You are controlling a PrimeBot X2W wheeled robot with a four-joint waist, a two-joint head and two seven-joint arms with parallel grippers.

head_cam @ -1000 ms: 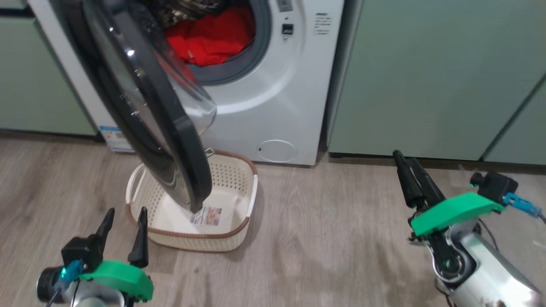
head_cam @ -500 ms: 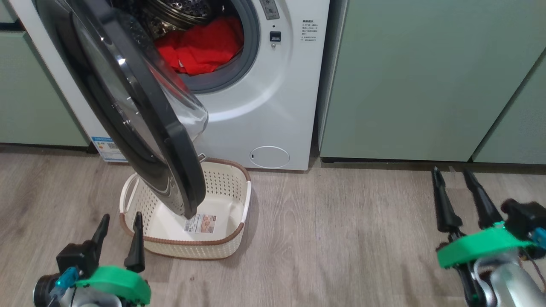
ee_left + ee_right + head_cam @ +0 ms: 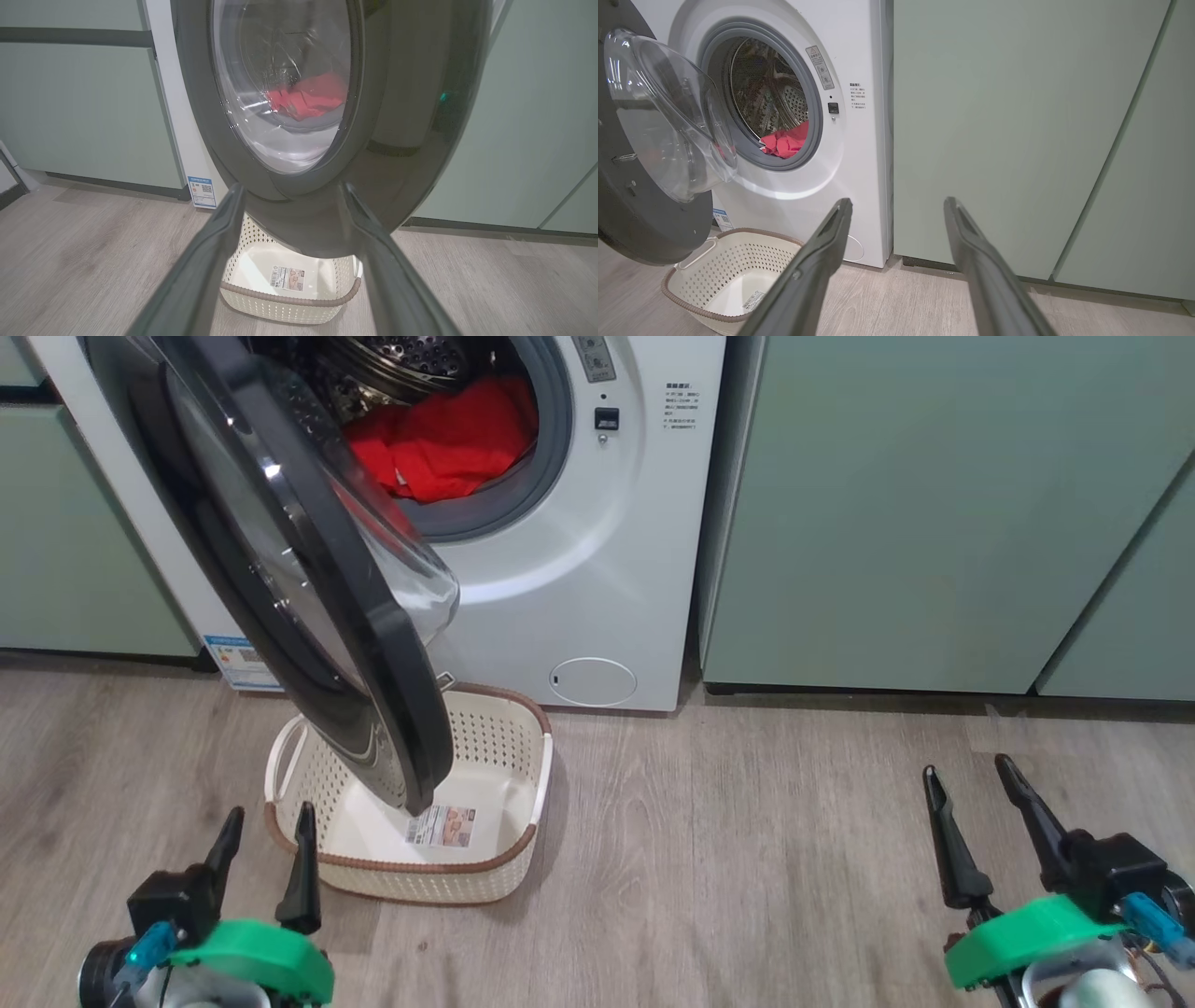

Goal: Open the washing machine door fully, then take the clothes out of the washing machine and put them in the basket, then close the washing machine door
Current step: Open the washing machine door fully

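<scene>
The white washing machine (image 3: 579, 569) stands at the top, its drum showing. Its door (image 3: 392, 653) is swung partway out towards me, black rim edge-on, with its lower edge hanging over the cream basket (image 3: 429, 882) on the floor. Red clothes (image 3: 448, 439) lie in the drum. My left gripper (image 3: 266, 819) is open at the lower left, just short of the basket's near corner. In the left wrist view it (image 3: 290, 189) faces the door's outer side (image 3: 406, 116). My right gripper (image 3: 965, 767) is open and empty at the lower right, far from the machine (image 3: 859, 154).
Pale-green cabinets flank the machine on the right (image 3: 887, 523) and left (image 3: 65, 523). Wood-look floor (image 3: 728, 859) lies open between the basket and my right gripper. The open door overhangs the basket's left half.
The head camera has tilted, shifting the whole picture. My right arm has drawn back to the lower right, its fingers turned from sideways to pointing up and apart. The left gripper has stayed put.
</scene>
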